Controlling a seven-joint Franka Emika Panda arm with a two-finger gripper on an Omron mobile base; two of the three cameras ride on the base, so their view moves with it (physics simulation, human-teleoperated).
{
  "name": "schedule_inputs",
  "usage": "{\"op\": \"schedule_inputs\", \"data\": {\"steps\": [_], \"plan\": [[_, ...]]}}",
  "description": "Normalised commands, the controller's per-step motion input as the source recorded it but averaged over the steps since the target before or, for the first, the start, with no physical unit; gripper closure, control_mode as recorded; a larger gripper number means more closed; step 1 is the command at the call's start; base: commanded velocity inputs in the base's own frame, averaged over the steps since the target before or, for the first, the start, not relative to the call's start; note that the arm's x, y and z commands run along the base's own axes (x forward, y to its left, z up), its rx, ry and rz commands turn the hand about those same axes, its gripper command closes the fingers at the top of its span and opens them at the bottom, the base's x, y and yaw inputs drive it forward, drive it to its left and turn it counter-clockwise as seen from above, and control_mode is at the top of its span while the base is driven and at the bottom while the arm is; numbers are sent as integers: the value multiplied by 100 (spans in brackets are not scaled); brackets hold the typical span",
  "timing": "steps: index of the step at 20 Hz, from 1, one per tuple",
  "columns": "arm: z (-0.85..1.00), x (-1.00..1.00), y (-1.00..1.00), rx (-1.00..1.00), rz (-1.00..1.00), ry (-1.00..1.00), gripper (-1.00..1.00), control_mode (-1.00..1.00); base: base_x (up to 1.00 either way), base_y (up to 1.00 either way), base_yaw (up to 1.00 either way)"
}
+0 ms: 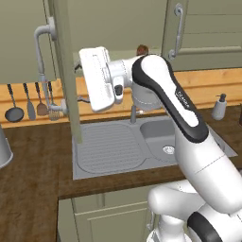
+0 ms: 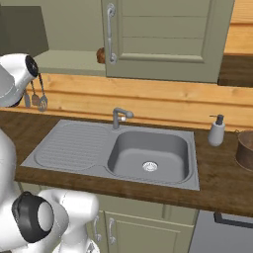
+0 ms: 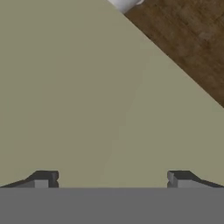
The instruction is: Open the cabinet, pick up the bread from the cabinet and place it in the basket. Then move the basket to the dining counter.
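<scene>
Sage-green and swung out edge-on toward us, the left door (image 1: 66,71) of the cabinet (image 2: 163,39) stands open above the sink (image 2: 148,153), while the right door is closed. Yet we judge the first step still under way. The gripper (image 3: 111,177) has its fingertips (image 3: 43,178) spread wide with nothing between them, facing a flat green panel at close range — most likely that open door. The bread (image 1: 142,49) shows as a small brown lump on the cabinet shelf, just beside the closed door's edge, not yet picked up. Left for us: finish pushing the door open, reach in and take the bread, drop it in the basket, then carry the basket to the dining counter.
</scene>
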Motion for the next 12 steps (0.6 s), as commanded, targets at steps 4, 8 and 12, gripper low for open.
{"op": "schedule_inputs", "data": {"steps": [4, 8, 12], "plan": [[-1, 5, 18, 0, 0, 0, -100, -100, 0, 0, 0], [-6, 11, 18, 0, 0, 0, -100, -100, 0, 0, 0], [-13, 17, 56, 0, 0, 0, -100, -100, 0, 0, 0]]}}
